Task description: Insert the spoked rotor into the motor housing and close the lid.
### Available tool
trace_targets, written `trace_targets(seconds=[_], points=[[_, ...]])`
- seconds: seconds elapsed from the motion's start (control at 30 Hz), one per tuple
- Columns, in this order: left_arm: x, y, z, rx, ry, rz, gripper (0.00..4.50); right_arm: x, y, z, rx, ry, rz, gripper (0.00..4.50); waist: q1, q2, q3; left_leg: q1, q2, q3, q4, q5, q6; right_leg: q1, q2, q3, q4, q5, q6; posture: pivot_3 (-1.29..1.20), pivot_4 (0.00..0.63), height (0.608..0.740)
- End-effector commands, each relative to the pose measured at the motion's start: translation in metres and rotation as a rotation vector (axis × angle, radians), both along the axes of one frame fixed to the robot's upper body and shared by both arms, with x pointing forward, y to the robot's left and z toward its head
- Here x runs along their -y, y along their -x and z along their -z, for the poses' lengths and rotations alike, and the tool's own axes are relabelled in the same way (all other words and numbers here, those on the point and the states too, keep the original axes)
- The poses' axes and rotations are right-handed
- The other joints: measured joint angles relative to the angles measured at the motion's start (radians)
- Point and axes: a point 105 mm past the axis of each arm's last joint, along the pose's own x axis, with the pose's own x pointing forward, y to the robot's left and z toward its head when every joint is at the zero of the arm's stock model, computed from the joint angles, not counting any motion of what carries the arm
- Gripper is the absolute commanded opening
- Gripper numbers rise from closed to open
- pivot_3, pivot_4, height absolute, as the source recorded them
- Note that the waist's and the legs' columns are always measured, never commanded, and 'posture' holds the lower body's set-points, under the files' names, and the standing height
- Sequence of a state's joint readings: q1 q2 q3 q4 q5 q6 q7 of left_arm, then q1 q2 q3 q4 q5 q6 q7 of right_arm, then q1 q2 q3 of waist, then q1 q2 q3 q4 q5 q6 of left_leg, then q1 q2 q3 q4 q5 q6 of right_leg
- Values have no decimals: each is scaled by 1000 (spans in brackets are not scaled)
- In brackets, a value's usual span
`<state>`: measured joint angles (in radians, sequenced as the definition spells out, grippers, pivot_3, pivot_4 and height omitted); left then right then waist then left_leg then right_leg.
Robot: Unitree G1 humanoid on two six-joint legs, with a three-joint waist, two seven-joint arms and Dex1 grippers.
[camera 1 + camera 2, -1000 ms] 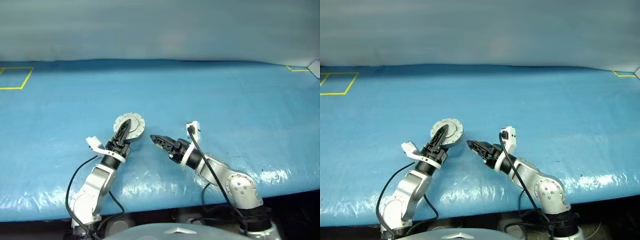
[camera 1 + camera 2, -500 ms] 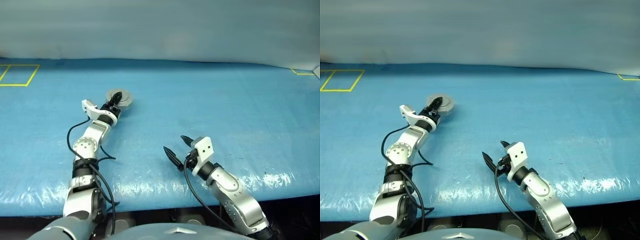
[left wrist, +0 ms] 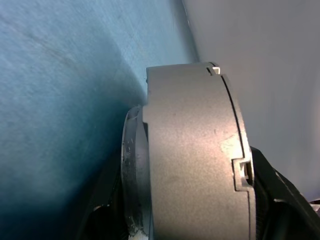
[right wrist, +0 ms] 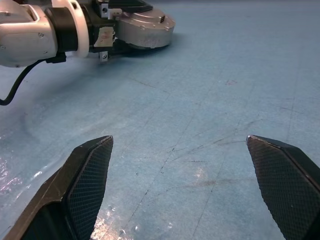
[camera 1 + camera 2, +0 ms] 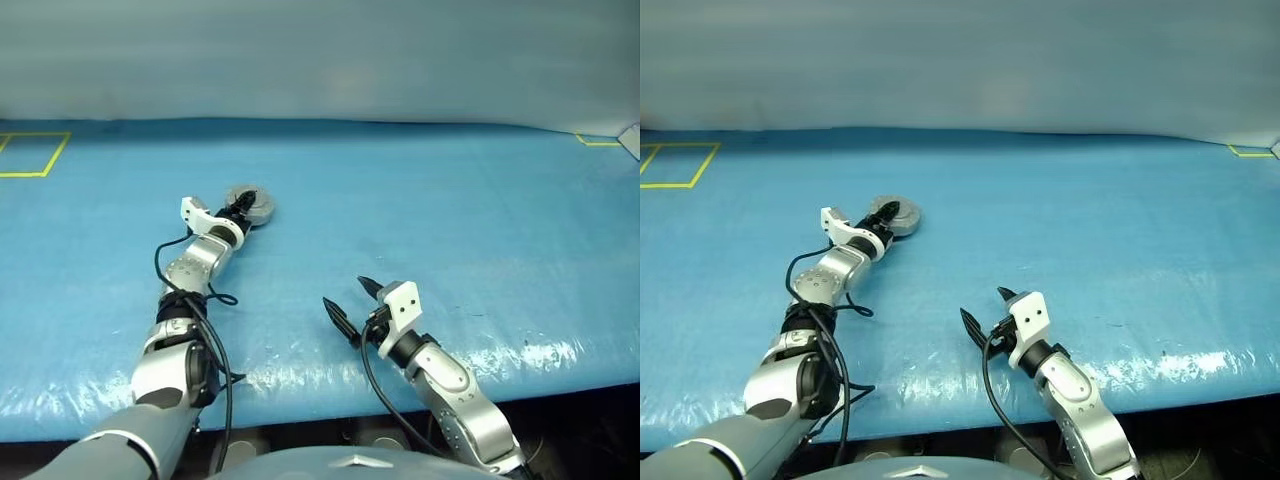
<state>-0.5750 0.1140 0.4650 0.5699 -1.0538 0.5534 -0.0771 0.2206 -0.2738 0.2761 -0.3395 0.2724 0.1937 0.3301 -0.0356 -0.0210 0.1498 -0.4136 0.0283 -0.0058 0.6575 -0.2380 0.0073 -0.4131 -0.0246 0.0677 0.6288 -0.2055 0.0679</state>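
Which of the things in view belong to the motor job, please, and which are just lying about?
Job:
- motor housing, lid closed on it, lying flat
- left gripper, around the housing
- right gripper, open, holding nothing

Lying about:
- blue table cover
- yellow tape marks

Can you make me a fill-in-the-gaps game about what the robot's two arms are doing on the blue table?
1. The left gripper is stretched out to a round grey ____ on the blue table.
2. The right gripper has its two black fingers ____.
3. Between its fingers, the right gripper has ____.

Missing words: motor housing; open; nothing
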Motion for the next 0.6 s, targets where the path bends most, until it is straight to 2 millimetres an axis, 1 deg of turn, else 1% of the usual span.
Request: trace_targets(seconds=[0.03,0.07,0.1,0.2,0.23,0.3,0.37,0.43,0.47,0.5,0.6], points=[[-10,36,10,-51,-23,22,4006,-3,-1,-8,29,-6,-12,4500,-3,0,-1,1,0,0,0,0,0,1,0,0,1,0,-1,0,150,740],[-12,46,12,-65,-26,26,4293,-3,-2,-8,30,-8,-13,4500,-7,1,-1,2,1,1,0,0,0,1,0,0,1,-2,-3,0,150,740],[-16,57,15,-81,-25,21,4454,-4,-3,-9,29,-12,-15,4500,-6,2,-2,4,1,2,-1,0,0,1,0,1,1,-2,-4,0,150,740],[-27,89,22,-130,-28,8,4454,-8,-4,-8,18,-16,-39,4500,-5,2,-3,6,2,2,-1,0,-1,2,0,1,4,-5,-1,0,150,740],[-28,97,22,-136,-31,11,4454,-9,-4,-8,17,-14,-47,4500,-3,2,-3,8,2,3,-1,0,-1,3,-1,1,5,-6,-1,0,150,740],[-24,119,17,-109,-96,78,4454,-10,-5,-7,6,-14,-59,4500,-1,2,-3,12,1,3,0,0,-1,5,-1,2,6,-7,-2,0,150,740],[-17,141,10,-45,-290,184,4454,-11,-5,-8,6,-17,-67,4500,-5,1,-4,16,2,4,0,0,-1,4,-1,2,6,-7,-2,0,150,740],[-8,155,2,50,-507,274,4454,-10,-6,-9,7,-29,-64,4500,-4,1,-3,17,2,4,-1,-1,-2,3,-2,3,6,-7,-3,0,150,740],[-6,160,0,93,-606,295,4454,-10,-5,-10,10,-39,-69,4500,-1,1,-3,17,2,5,-1,-1,-2,3,-3,3,6,-7,-3,0,150,740],[-4,163,-1,123,-667,310,4454,-10,-5,-11,13,-45,-72,4500,2,2,-3,17,2,6,-1,-1,-3,3,-4,3,6,-7,-3,0,150,740],[-4,170,0,262,-929,314,4454,-8,-4,-19,102,-54,-82,4500,5,2,-3,14,3,5,-2,-4,-7,0,-7,4,5,-7,-3,0,150,740]])
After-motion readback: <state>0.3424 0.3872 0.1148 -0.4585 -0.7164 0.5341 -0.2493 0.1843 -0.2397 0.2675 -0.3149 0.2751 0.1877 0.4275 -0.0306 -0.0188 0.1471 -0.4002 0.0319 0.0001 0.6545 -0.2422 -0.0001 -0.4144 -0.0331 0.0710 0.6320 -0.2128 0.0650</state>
